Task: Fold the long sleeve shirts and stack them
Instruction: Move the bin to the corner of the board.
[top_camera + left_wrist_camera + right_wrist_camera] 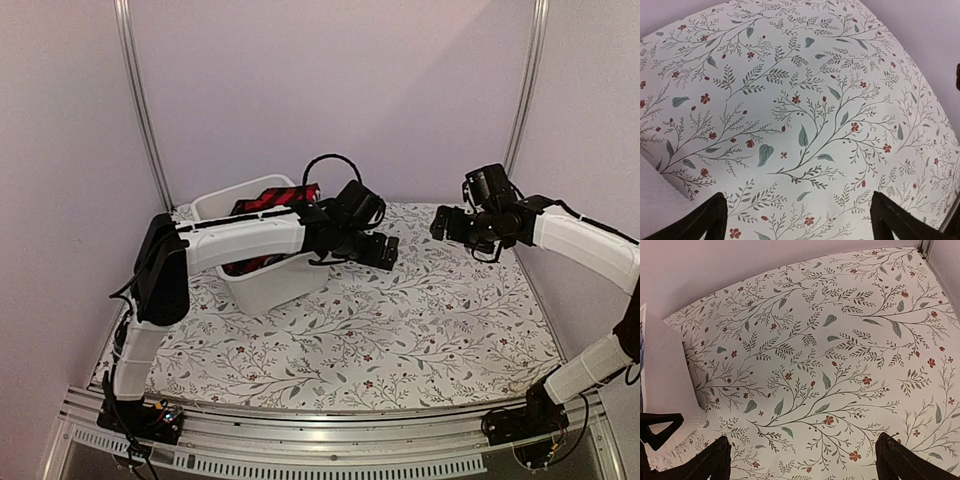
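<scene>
A red-and-black check shirt [275,197] lies bunched inside the white plastic bin [278,285] at the back left of the table. My left gripper [383,251] hangs just right of the bin above the table, open and empty; in the left wrist view its dark fingertips [715,215] stand wide apart over the cloth. My right gripper [447,225] hangs at the back right, open and empty; its fingertips [897,460] are wide apart too. The bin's white wall [667,375] shows at the left of the right wrist view. No shirt lies on the table.
A floral tablecloth [400,320] covers the table. Pale walls and metal frame posts [140,100] enclose the back and sides. The left arm reaches across the bin's front.
</scene>
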You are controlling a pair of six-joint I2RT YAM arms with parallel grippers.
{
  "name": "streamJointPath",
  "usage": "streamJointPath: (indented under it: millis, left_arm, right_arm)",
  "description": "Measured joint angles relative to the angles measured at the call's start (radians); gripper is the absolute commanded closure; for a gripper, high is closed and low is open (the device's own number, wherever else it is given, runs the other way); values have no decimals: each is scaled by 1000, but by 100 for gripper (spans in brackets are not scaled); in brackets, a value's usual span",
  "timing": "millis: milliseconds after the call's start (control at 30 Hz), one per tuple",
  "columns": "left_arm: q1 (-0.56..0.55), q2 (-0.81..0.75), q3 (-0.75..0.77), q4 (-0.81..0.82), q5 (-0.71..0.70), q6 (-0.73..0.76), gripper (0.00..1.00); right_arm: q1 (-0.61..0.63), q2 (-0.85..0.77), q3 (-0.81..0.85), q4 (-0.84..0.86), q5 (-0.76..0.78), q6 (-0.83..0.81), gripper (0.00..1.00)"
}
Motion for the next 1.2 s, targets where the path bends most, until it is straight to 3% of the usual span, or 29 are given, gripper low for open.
streamJointPath:
  millis: [567, 1200]
  left_arm:
    - [266, -340, -555, 94, -48, -38, 0]
    - [591, -662, -937, 95, -117, -44, 0]
  right_arm:
    - [1, 4, -51, 70, -97, 6, 1]
    - [51, 60, -54, 93, -121, 16, 1]
